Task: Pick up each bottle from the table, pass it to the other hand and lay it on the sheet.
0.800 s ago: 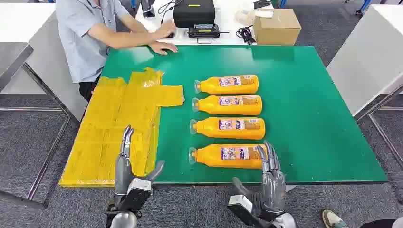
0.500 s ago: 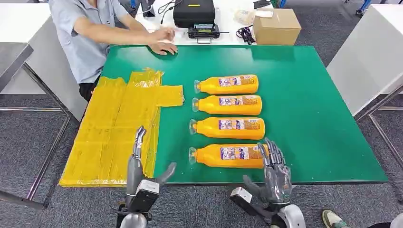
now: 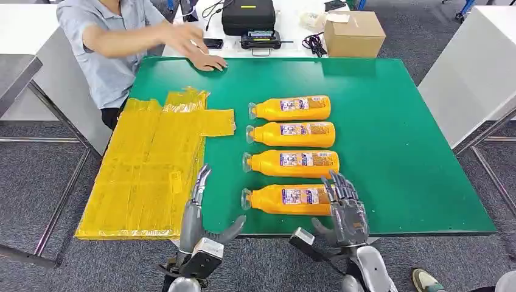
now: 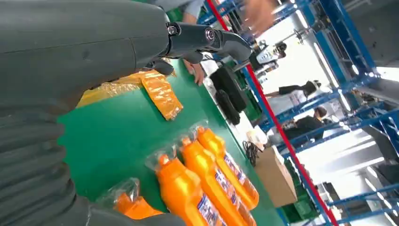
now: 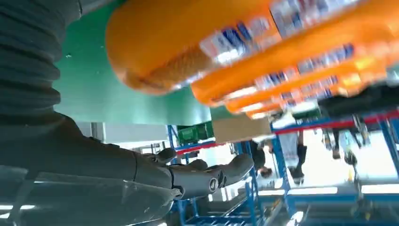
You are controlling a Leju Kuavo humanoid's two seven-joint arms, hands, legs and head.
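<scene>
Several orange bottles lie side by side on the green table point(image 3: 395, 152), caps pointing left. The nearest bottle point(image 3: 286, 199) point(image 5: 188, 42) lies by the front edge. My right hand point(image 3: 344, 208) is open, its spread fingers just at that bottle's base end; in the right wrist view the fingers point(image 5: 207, 178) stand apart from the bottle. My left hand point(image 3: 201, 214) is open at the front edge, fingers pointing up, thumb out to the right, between the yellow sheet point(image 3: 152, 164) point(image 4: 160, 92) and the nearest bottle. In the left wrist view the bottles point(image 4: 188, 193) lie ahead.
A person point(image 3: 115, 42) stands at the far left corner with one hand point(image 3: 210, 61) on the table. Behind the table are a black case point(image 3: 248, 15) and a cardboard box point(image 3: 354, 33). A white table point(image 3: 474, 73) stands to the right.
The right hand has moved slightly forward and lower. The left hand has shifted right, off the sheet, to the table's front edge. The right hand's fingers have reached the nearest bottle's base. The person's arm moved.
</scene>
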